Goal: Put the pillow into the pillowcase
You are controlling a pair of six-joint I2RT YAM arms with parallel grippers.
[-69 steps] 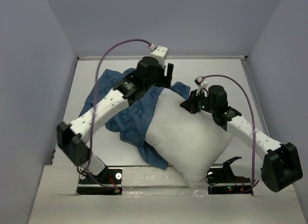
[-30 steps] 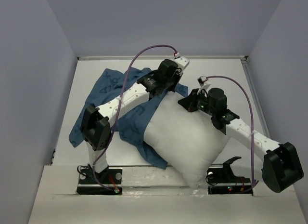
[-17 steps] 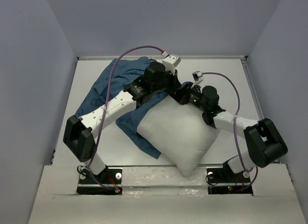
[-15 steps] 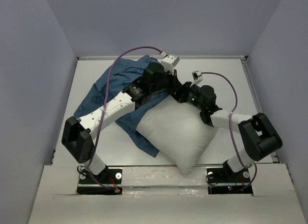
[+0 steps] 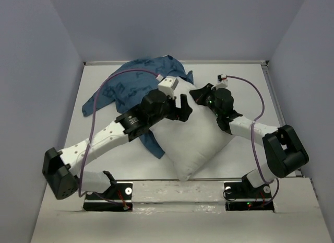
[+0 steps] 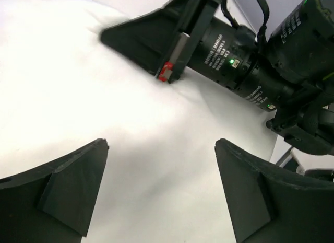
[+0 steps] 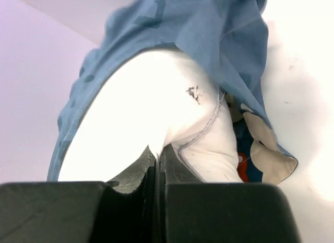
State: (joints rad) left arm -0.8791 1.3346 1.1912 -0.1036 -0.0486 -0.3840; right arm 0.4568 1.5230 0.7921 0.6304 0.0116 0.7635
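Observation:
The white pillow [image 5: 194,138] lies diagonally mid-table, one corner toward the near edge. The dark blue pillowcase [image 5: 133,83] is bunched at the back left and drapes over the pillow's far corner; a flap of it shows under the pillow's left side. My left gripper [image 5: 183,108] is open and empty just above the pillow's upper part [image 6: 130,123], its fingers [image 6: 62,185] spread wide. My right gripper [image 5: 195,94] is shut on the pillow's far seamed edge [image 7: 156,151], next to the pillowcase [image 7: 209,34] with its mouse print. It also shows in the left wrist view [image 6: 172,39].
Purple-grey walls close in the white table [image 5: 245,86] on three sides. The two wrists are close together over the pillow's far end. The right arm's elbow [image 5: 284,154] stands at the right, the left arm's elbow [image 5: 57,172] at the near left. Purple cables loop above both arms.
My left gripper has left the pillowcase and moved toward the near side, over the pillow, open. The pillowcase now lies further back over the pillow's far corner. The pillow has shifted left.

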